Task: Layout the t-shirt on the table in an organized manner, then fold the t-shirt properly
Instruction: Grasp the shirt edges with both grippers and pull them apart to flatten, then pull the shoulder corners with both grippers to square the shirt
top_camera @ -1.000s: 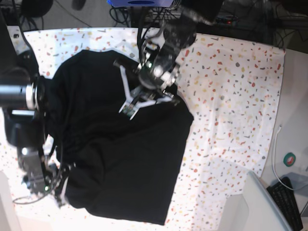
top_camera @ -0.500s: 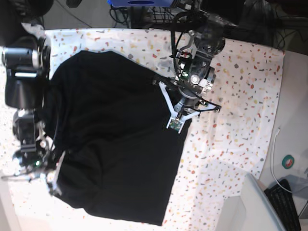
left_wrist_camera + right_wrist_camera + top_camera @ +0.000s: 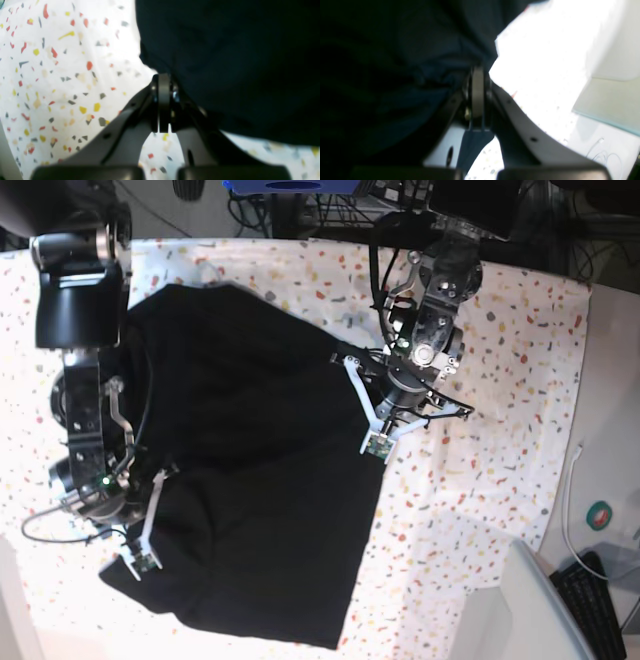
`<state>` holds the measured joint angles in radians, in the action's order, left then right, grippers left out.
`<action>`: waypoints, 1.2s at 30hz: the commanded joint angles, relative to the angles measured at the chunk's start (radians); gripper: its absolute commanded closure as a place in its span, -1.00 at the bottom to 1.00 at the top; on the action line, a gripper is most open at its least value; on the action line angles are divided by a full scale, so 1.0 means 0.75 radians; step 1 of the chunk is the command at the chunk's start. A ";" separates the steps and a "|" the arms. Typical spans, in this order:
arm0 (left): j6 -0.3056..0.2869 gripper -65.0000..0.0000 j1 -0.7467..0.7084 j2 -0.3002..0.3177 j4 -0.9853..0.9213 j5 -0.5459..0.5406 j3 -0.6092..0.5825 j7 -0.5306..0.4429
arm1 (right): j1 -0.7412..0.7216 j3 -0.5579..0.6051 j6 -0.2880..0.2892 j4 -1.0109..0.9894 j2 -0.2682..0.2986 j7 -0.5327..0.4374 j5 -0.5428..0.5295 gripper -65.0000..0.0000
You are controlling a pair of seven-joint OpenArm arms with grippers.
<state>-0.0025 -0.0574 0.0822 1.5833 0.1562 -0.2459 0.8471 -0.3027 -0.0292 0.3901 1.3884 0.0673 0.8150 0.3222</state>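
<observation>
The left tool [image 3: 374, 442] is shut and empty above the t-shirt's edge, and the right tool [image 3: 140, 558] is shut and empty above the opposite edge. Between both tools the black t-shirt lies spread on the speckled surface [image 3: 500, 380].

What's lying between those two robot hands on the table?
Only the t-shirt, spread across the table from left gripper to right gripper; base view shows it.

The t-shirt [image 3: 260, 480] is matt black soft cloth; the table [image 3: 500, 360] wears white cloth with coloured flecks.
</observation>
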 commanded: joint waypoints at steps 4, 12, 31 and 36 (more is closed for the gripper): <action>0.000 1.00 0.133 0.008 -0.054 -0.066 -0.003 -0.007 | -0.066 -0.005 -0.012 -0.058 0.005 -0.014 0.005 1.00; 0.006 1.00 0.026 0.063 -0.009 -0.203 -0.001 -0.028 | 0.257 -0.017 -0.018 0.196 0.003 -0.014 0.005 1.00; 0.002 1.00 -0.109 0.161 0.011 -0.240 -0.005 -0.304 | 0.501 -0.218 -0.024 0.237 -0.134 -0.290 0.013 1.00; -0.032 1.00 0.170 0.174 -0.336 -0.277 -0.078 -0.310 | 0.212 -0.341 -0.153 -0.189 -0.140 -0.255 0.005 1.00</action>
<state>-0.0151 0.0628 0.2111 1.3140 -0.0456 -0.3069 0.6121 -0.1406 -0.2855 0.2790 1.2270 -0.0406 0.6125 0.3164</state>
